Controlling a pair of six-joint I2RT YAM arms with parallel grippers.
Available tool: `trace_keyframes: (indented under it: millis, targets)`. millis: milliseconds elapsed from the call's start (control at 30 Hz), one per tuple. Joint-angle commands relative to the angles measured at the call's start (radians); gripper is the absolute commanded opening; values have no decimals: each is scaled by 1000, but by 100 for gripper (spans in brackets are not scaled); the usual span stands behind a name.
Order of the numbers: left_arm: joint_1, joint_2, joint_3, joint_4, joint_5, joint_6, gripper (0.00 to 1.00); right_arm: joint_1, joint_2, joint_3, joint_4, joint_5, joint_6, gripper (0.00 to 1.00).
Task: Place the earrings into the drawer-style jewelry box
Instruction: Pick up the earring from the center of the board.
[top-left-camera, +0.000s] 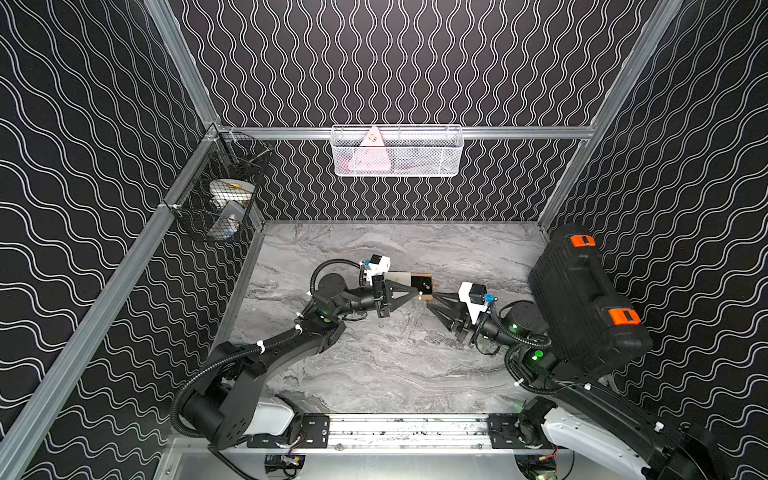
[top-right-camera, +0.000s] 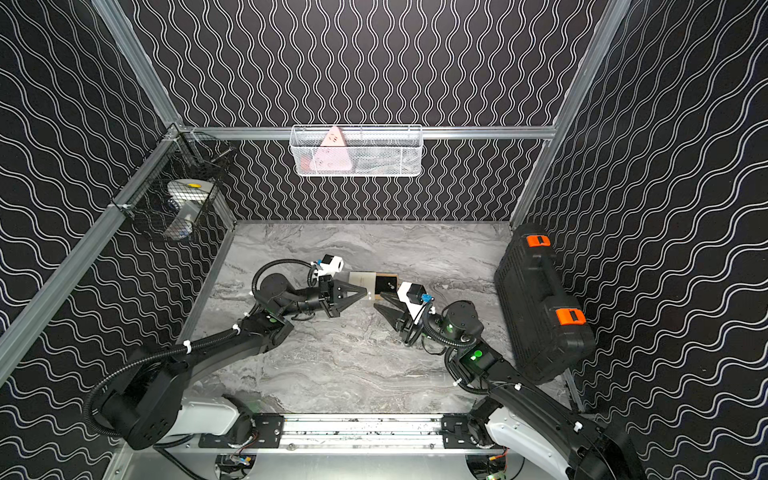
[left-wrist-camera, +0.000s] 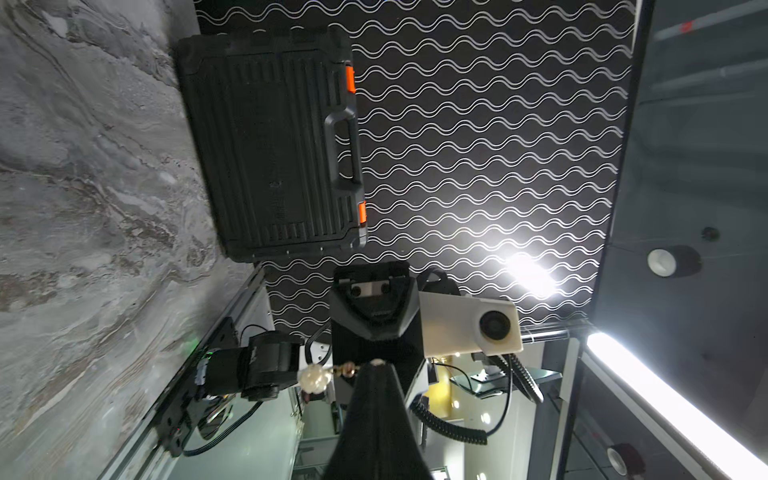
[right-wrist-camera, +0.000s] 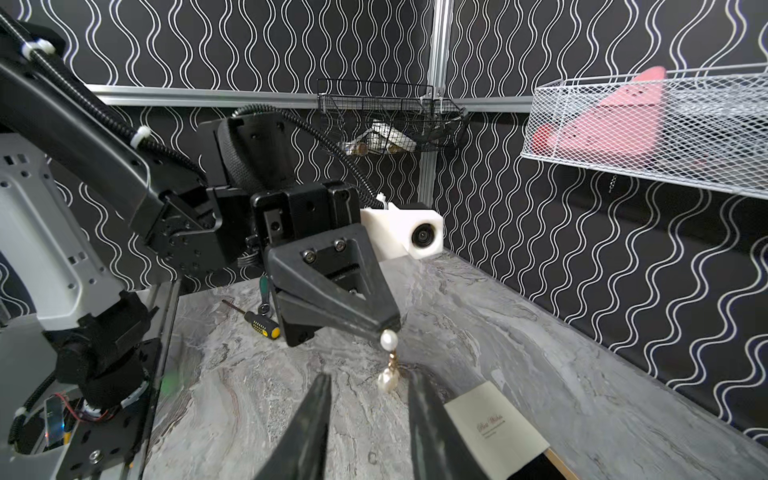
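A pearl drop earring dangles from the pinched tips of the left gripper, near the box. The cream box lies flat, its black-lined drawer pulled out, with a pale speck inside.

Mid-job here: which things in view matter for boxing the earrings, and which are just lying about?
In the job: earring, pinched in the left gripper; jewelry box, drawer pulled out; right gripper, open.
Lying about: black case, screwdriver, white wire basket, black wire basket.
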Motion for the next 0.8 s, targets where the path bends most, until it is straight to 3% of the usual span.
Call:
trace_keyframes:
  millis: [0, 100, 767]
  targets:
    - [3, 8, -4, 173, -7, -110, 0, -9, 12, -33, 117, -36, 30, 34]
    - [2, -8, -12, 130, -2, -82, 0, -15, 36, -48, 194, -36, 30, 34]
    - [3, -56, -25, 56, 10, -43, 0, -23, 170, 95, 154, -169, 6, 27]
